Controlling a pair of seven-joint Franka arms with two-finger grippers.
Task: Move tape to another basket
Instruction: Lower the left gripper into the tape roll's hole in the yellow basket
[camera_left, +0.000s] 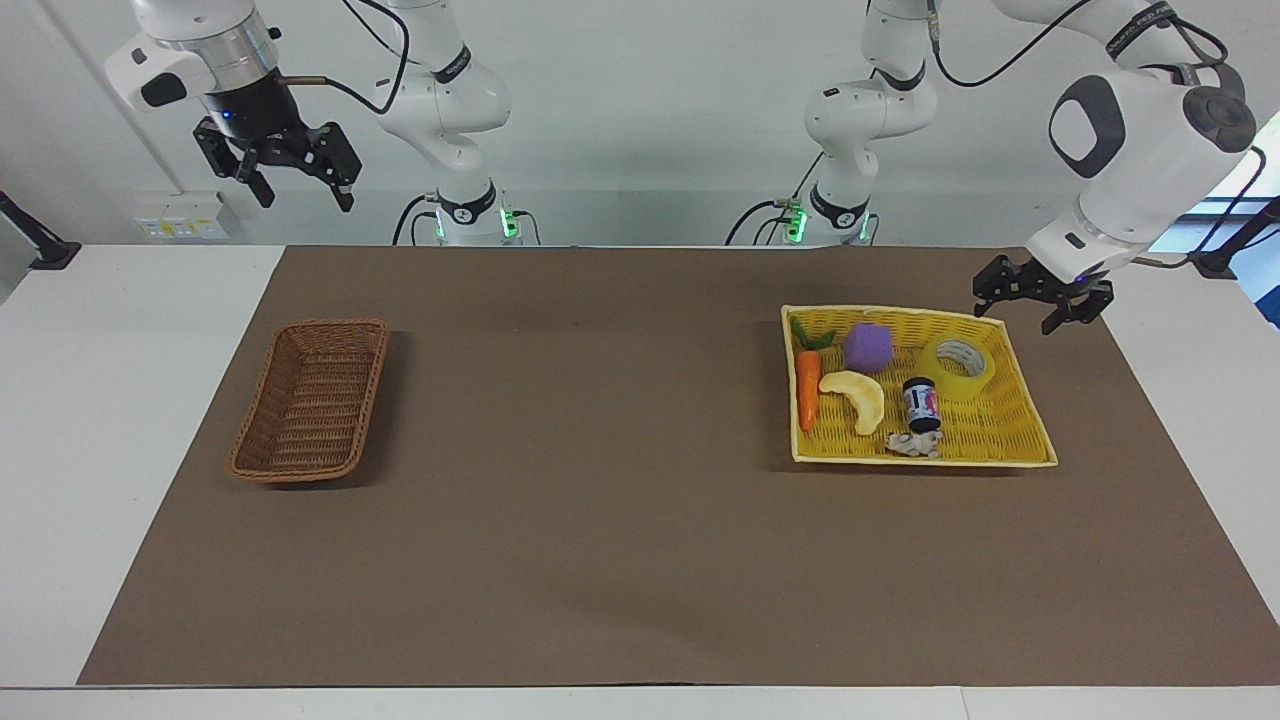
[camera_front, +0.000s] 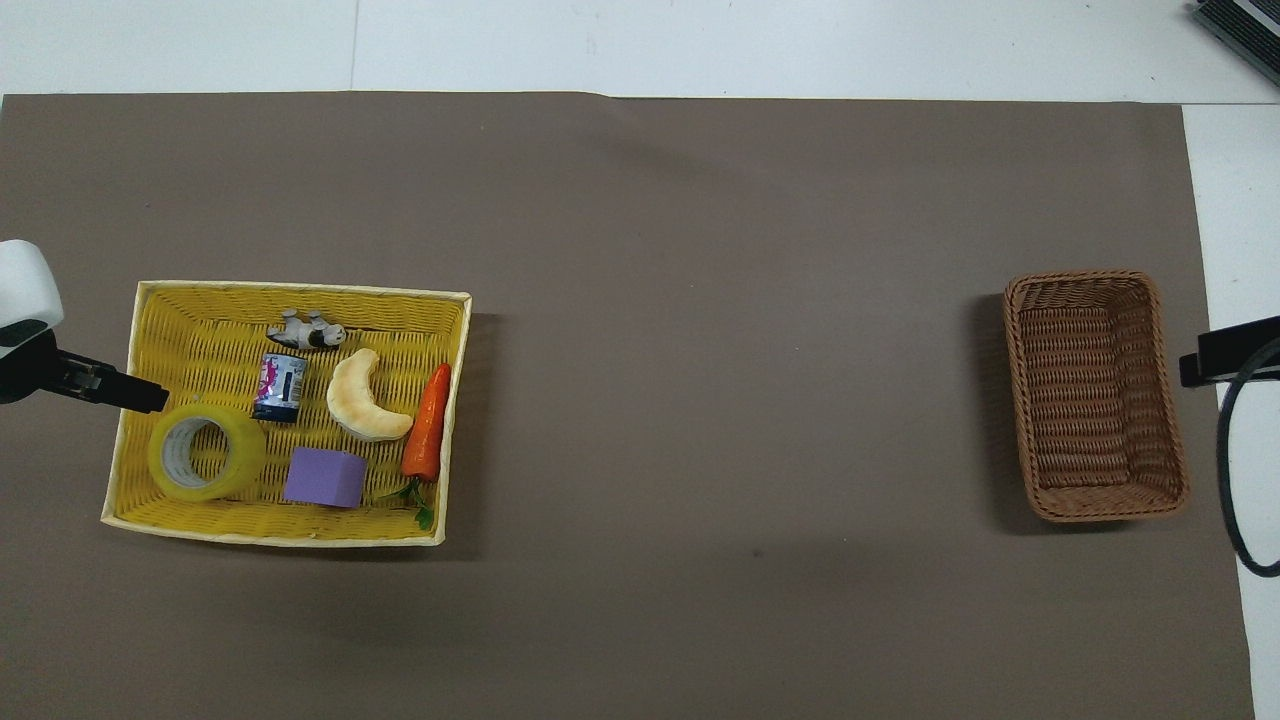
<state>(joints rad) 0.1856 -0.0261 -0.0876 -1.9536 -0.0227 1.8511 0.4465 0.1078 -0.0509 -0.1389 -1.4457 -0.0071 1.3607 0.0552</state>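
Observation:
The tape (camera_left: 958, 366) (camera_front: 205, 452), a yellow translucent roll, lies flat in the yellow basket (camera_left: 920, 460) (camera_front: 300, 291), in the corner nearest the left arm. My left gripper (camera_left: 1015, 318) hangs open well above that basket's rim beside the tape and touches nothing. In the overhead view one of its fingers (camera_front: 130, 392) reaches over the rim. The dark brown wicker basket (camera_left: 310, 400) (camera_front: 1095, 395) sits empty toward the right arm's end of the table. My right gripper (camera_left: 305, 200) waits high above that end, open and holding nothing.
The yellow basket also holds a purple cube (camera_left: 867, 347), a carrot (camera_left: 808, 388), a croissant-shaped bread (camera_left: 857, 398), a small dark jar (camera_left: 921, 403) close beside the tape, and a little animal figure (camera_left: 915, 443). A brown mat (camera_left: 600, 520) covers the table between the baskets.

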